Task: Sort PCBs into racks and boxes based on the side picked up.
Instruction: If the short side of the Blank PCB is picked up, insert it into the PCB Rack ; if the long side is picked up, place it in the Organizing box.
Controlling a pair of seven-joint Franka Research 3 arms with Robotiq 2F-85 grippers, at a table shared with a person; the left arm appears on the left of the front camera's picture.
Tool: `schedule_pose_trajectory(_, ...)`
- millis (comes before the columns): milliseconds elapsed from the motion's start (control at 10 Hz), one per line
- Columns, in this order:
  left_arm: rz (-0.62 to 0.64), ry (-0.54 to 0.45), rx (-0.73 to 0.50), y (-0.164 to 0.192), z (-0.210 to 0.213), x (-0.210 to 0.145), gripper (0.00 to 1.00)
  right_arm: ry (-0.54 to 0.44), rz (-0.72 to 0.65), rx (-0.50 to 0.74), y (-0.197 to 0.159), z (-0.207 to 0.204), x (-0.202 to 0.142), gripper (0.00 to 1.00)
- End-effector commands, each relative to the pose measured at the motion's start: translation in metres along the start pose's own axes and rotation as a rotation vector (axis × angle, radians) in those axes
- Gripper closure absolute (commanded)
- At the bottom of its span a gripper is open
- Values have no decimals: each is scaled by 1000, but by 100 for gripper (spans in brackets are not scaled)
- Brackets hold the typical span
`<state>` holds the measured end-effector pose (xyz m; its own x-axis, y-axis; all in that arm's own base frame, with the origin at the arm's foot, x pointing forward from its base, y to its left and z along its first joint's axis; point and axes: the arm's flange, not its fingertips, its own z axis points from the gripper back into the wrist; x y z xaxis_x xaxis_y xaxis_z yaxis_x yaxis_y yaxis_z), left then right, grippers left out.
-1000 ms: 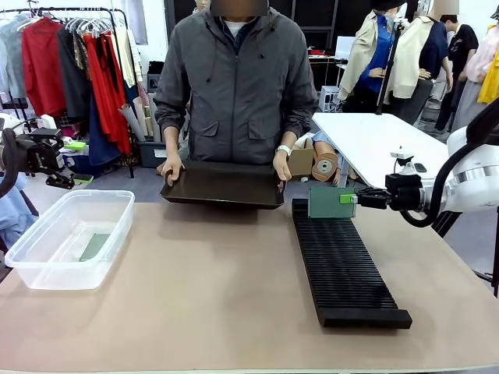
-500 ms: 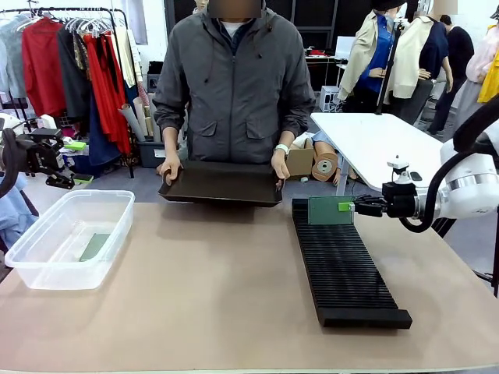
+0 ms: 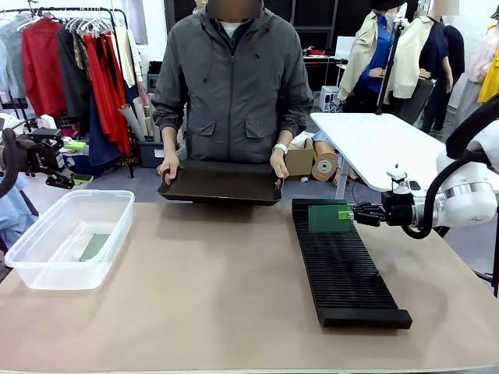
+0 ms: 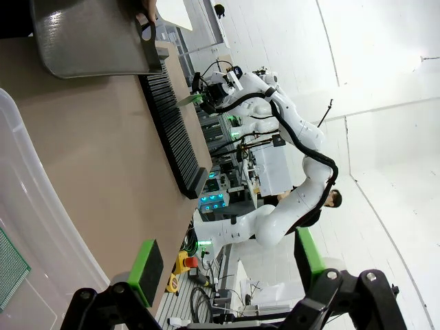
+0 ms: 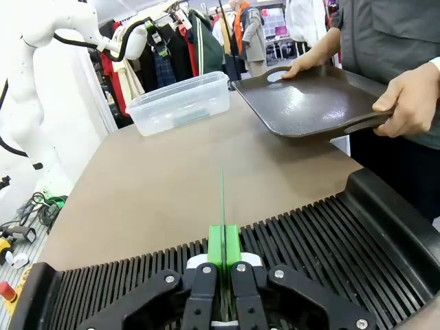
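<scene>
The PCB [image 3: 326, 219] stands on edge, long axis across the rack [image 3: 343, 265], at the rack's far end, pinched by the right hand [image 3: 348, 214]; left of the rack, the clear box [image 3: 47, 261] holds another PCB [image 3: 94, 247].

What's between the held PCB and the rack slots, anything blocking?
Nothing visible. The right gripper holds the PCB on edge right over the far end of the rack; the slots beneath it look bare. The tray stays in the person's hands.
</scene>
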<state>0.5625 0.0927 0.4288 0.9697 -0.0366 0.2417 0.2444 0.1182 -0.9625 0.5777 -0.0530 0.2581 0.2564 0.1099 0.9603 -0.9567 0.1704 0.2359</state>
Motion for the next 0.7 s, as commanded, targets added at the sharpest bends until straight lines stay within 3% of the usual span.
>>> schedule_pose_trajectory(0, -1, 5, -7, -1, 1, -1, 0, -37, 21, -18, -2, -2, -10, 100)
schedule_pose_trajectory(600, -1, 5, -7, -1, 1, -1, 0, -10, -11, -5, -2, -2, -12, 100)
